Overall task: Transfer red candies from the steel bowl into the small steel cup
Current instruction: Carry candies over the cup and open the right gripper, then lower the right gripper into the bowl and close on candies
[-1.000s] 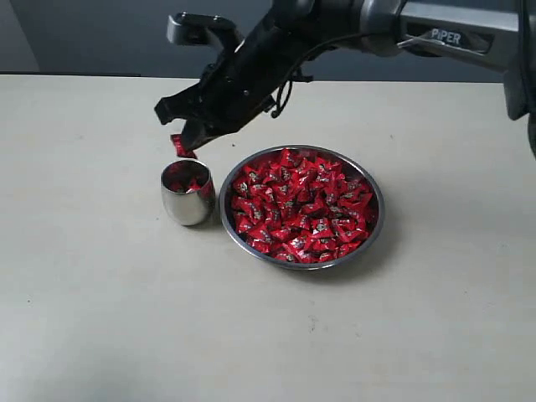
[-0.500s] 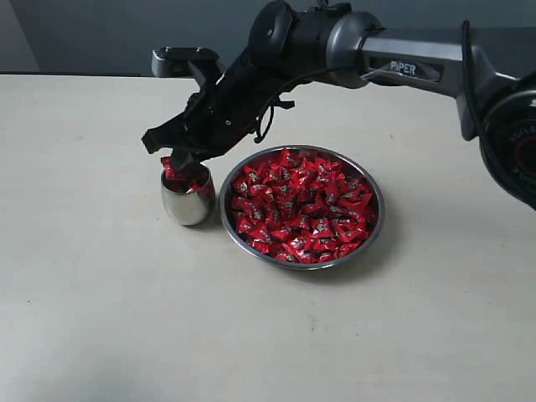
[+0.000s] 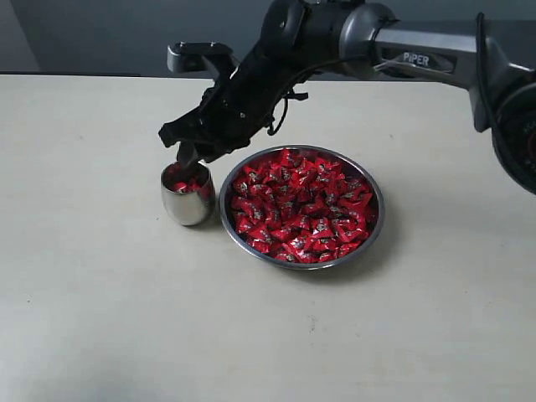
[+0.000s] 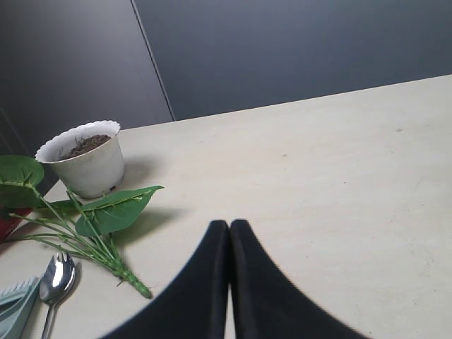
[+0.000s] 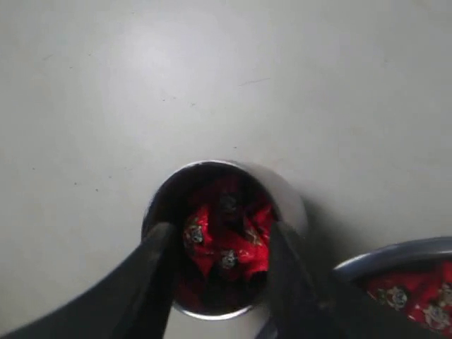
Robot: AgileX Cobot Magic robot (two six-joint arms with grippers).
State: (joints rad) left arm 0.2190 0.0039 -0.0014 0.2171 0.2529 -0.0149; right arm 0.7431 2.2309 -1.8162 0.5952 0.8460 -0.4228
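Small steel cup (image 3: 186, 209) just left of steel bowl (image 3: 311, 266); candies (image 3: 301, 205) in both.

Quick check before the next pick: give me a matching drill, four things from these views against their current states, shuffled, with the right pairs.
Things:
1. small steel cup
2. steel bowl
3. right gripper
4. left gripper

States:
A. shut
B. heaped with red candies
C. holds only a few candies
D. open, just above the cup

Pairs: 1-C, 2-B, 3-D, 4-A
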